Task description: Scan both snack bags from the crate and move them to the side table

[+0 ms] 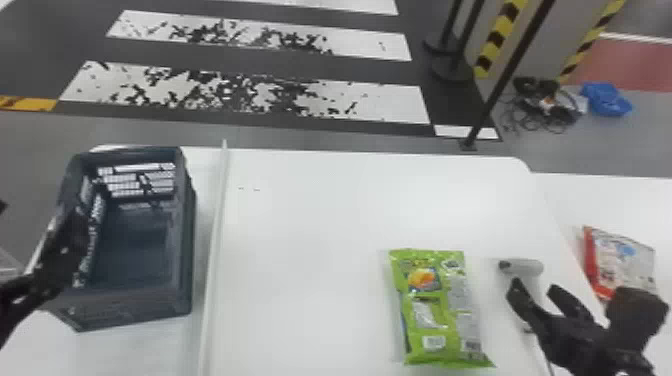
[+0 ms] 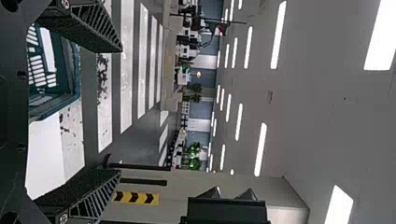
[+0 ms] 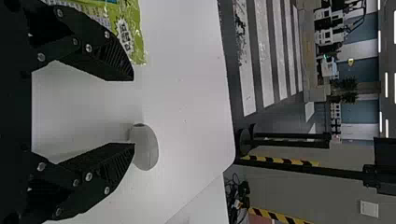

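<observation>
The green snack bag (image 1: 452, 300) lies flat on the white table, also seen in the right wrist view (image 3: 133, 32). A red and white snack bag (image 1: 625, 262) rests on the side table at the right. Between them lies a pale, rounded handheld scanner (image 1: 527, 267). Just in front of it is my right gripper (image 1: 536, 289), fingers apart. In the right wrist view that gripper (image 3: 133, 112) is open, the scanner (image 3: 147, 148) beyond its fingertips. Over the left side of the dark crate (image 1: 187, 250) is my left gripper (image 1: 65, 250); in its wrist view the gripper (image 2: 120, 111) is open.
A raised white edge (image 1: 215, 250) runs between the crate and the main table (image 1: 320, 240). The side table (image 1: 575, 200) adjoins at the right. Beyond, on the floor, are black posts (image 1: 500, 85), cables and a blue item (image 1: 605, 99).
</observation>
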Controlling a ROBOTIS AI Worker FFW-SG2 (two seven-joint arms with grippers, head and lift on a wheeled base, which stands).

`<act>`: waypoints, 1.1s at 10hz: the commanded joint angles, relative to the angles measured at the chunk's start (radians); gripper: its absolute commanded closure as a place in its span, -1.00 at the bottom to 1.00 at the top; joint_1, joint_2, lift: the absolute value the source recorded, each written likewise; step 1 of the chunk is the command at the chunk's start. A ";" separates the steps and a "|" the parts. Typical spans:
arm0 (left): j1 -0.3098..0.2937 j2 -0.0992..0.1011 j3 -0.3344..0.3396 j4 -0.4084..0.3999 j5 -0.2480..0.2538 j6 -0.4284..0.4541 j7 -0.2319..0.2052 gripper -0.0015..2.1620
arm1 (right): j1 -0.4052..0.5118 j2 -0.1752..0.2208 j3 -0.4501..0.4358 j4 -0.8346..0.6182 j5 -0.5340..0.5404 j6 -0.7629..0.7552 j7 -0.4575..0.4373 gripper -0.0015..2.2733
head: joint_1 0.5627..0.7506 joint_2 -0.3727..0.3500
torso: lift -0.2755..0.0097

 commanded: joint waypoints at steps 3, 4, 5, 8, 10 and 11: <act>0.001 0.003 0.004 -0.001 0.003 0.002 0.000 -0.93 | -0.069 -0.066 -0.033 0.131 0.016 0.026 0.037 -0.95 | 0.41 -0.55 | 0.73; 0.001 0.003 0.004 -0.001 0.003 0.002 0.000 -0.93 | -0.100 -0.071 -0.037 0.174 0.015 0.057 0.079 -0.95 | 0.41 -0.59 | 0.73; 0.001 0.003 0.004 -0.001 0.003 0.005 0.000 -0.93 | -0.125 -0.079 -0.040 0.213 0.015 0.088 0.114 -0.95 | 0.41 -0.59 | 0.73; 0.001 0.003 0.004 -0.004 0.002 0.008 -0.002 -0.93 | -0.178 -0.109 -0.039 0.277 0.029 0.100 0.160 -0.93 | 0.41 -0.60 | 0.73; 0.004 0.000 0.004 -0.004 0.000 0.008 -0.002 -0.93 | -0.238 -0.142 -0.034 0.338 0.036 0.161 0.218 -0.93 | 0.41 -0.61 | 0.73; 0.004 0.000 0.003 -0.001 -0.003 0.008 -0.002 -0.93 | -0.263 -0.151 -0.027 0.361 0.045 0.192 0.245 -0.93 | 0.41 -0.61 | 0.73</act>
